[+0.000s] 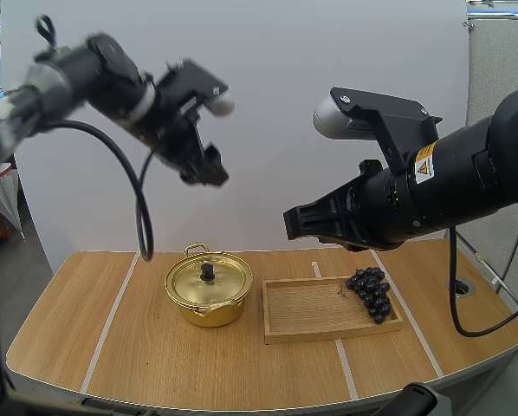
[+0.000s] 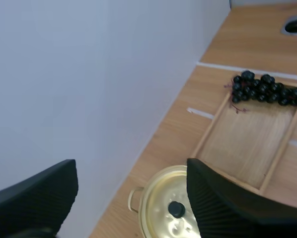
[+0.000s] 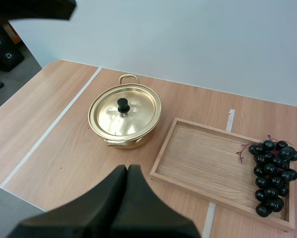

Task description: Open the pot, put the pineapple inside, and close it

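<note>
Left gripper (image 1: 207, 169) wide, high over lidded pot (image 3: 124, 119), likely moving away from it; right gripper (image 3: 127, 171) closed, empty, raised clear. Grapes (image 3: 272, 173) wait at tray (image 3: 203, 158) end, right gripper's side.

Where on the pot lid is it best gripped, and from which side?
Grip the black knob at the centre of the lid, from straight above, jaws either side. It stands upright and proud, while the lid sits flat on the pot, likely leaving little edge to pinch.

High view faces forward-down; both wrist views (raised high) share pot (image 3: 123, 142), tray (image 3: 203, 161).
</note>
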